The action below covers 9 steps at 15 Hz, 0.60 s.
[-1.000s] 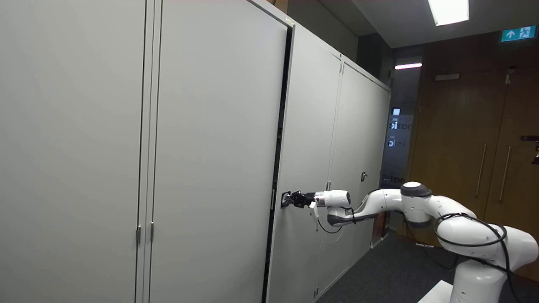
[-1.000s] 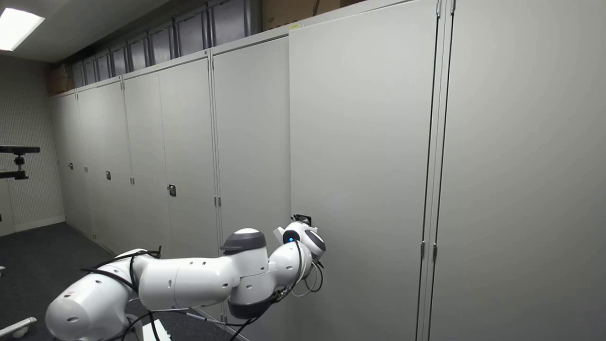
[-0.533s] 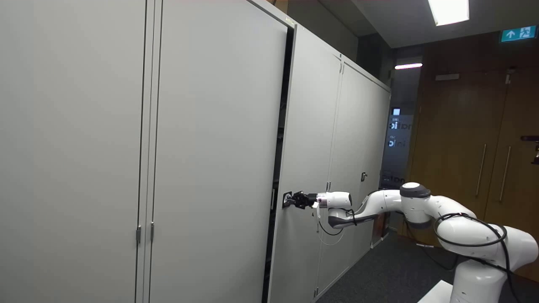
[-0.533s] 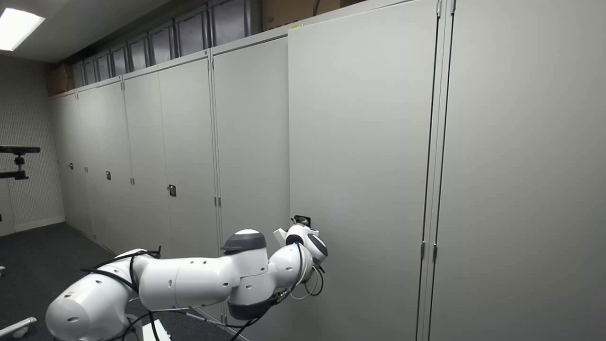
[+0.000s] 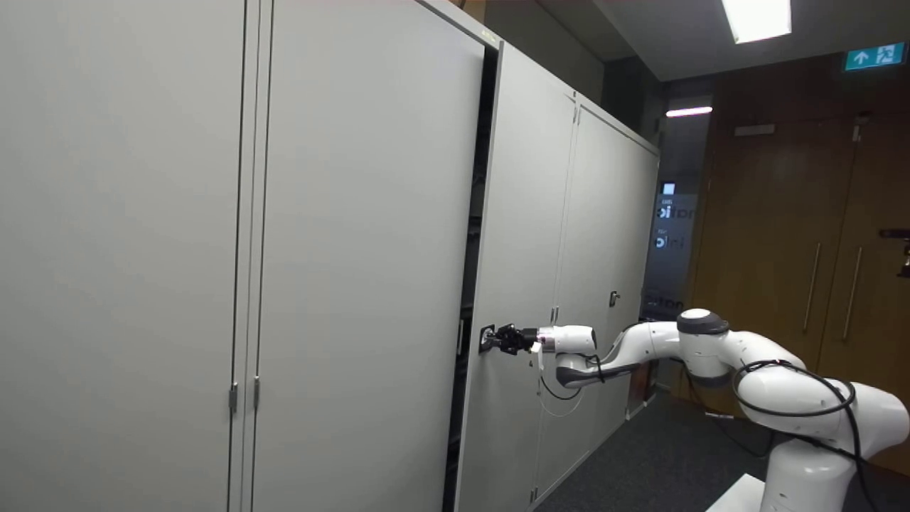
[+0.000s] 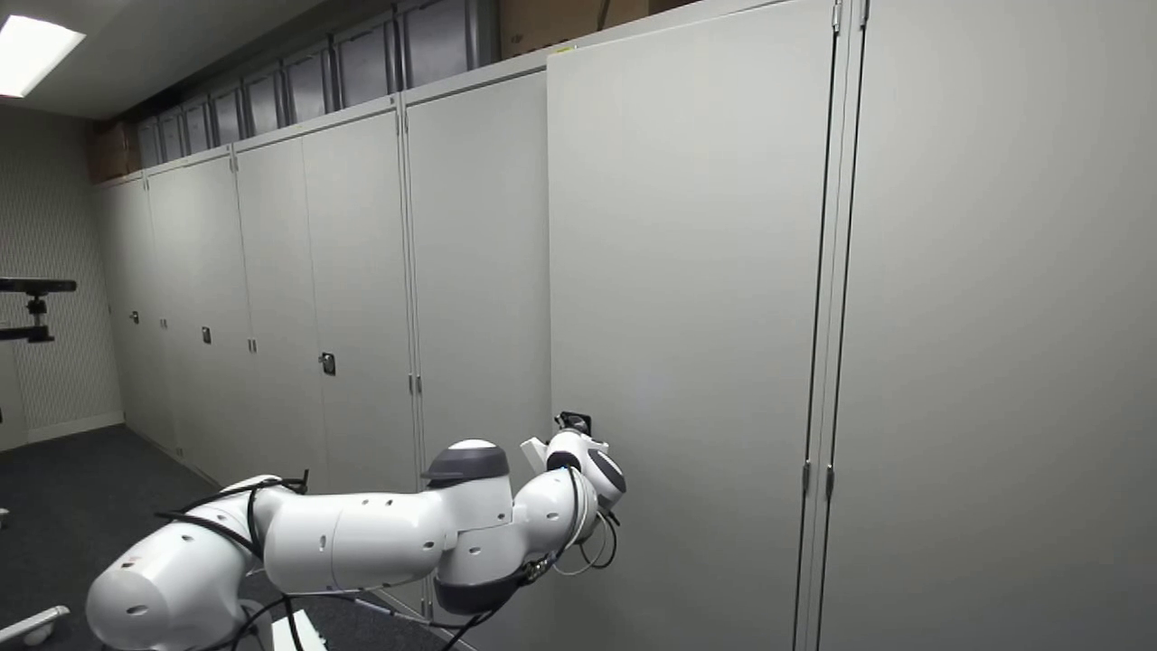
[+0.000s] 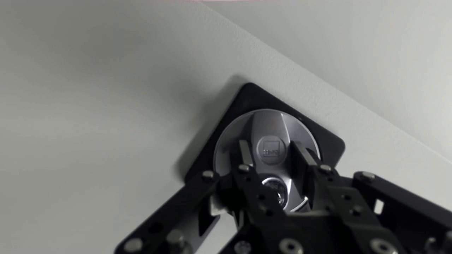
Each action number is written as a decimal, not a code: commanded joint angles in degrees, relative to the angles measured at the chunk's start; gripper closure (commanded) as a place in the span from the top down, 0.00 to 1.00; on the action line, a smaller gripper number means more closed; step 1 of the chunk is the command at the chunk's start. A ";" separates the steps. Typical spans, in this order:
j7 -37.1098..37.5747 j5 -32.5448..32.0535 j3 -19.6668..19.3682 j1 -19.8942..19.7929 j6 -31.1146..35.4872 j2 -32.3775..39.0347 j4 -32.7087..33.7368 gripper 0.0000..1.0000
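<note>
A robot's claw (image 7: 273,152) grips the silver handle (image 7: 269,124), below center in the wrist view, while the cabinet door (image 5: 522,213), right of center in an exterior view, stands ajar, seemingly unlatched but far from fully open.

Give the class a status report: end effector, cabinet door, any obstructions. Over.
End effector closed on silver handle. Cabinet door ajar. Possible snag: dangling cables.

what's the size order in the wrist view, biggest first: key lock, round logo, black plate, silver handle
1. Black plate
2. Silver handle
3. Round logo and key lock: too alike to rank, lock partly hidden
</note>
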 commanded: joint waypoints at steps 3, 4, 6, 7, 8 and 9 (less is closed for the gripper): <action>-2.98 3.38 4.17 -3.57 -0.06 -0.22 -9.07 0.08; -4.52 4.83 3.88 -3.69 0.20 -0.11 -9.35 0.08; -6.06 7.40 3.57 -4.58 -0.01 -0.28 -11.10 0.08; -7.35 8.54 3.16 -4.40 0.62 -0.23 -10.95 0.08; -5.24 9.38 -1.57 -0.80 6.21 -1.04 -4.41 0.08; -6.89 8.36 2.32 -4.20 1.41 -0.11 -10.25 0.08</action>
